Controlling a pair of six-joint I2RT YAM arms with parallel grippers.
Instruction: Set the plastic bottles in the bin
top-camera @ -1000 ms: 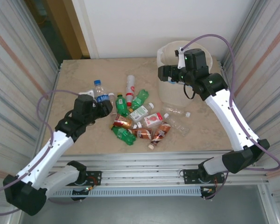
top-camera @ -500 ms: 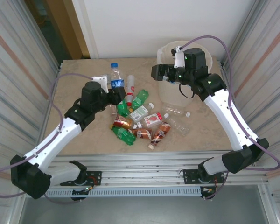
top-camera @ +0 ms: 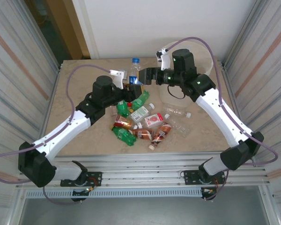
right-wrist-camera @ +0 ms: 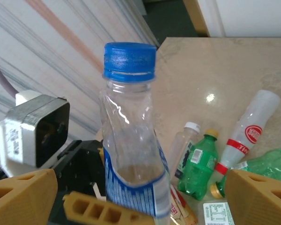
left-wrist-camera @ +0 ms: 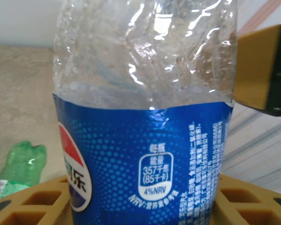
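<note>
A clear plastic bottle [top-camera: 134, 74] with a blue label and blue cap is held upright above the table, my left gripper [top-camera: 130, 87] shut on its lower body. In the left wrist view the label [left-wrist-camera: 145, 159] sits between my yellow fingers [left-wrist-camera: 37, 201]. My right gripper [top-camera: 144, 75] stands open around the same bottle [right-wrist-camera: 131, 140], one fingertip [right-wrist-camera: 21, 197] on each side, apart from it. Several more bottles [top-camera: 140, 117] lie in a pile on the table. The bin [top-camera: 168, 99] stands at the back right, mostly hidden by my right arm.
Below the held bottle lie a green bottle [right-wrist-camera: 199, 164], a small clear one [right-wrist-camera: 185, 143] and a white bottle with red bands [right-wrist-camera: 246, 136]. A crushed green bottle [left-wrist-camera: 18, 164] lies on the table. Striped curtains close in both sides.
My left arm has raised the blue-label bottle and carried it toward the back right. My right gripper has swung left from over the bin to straddle it.
</note>
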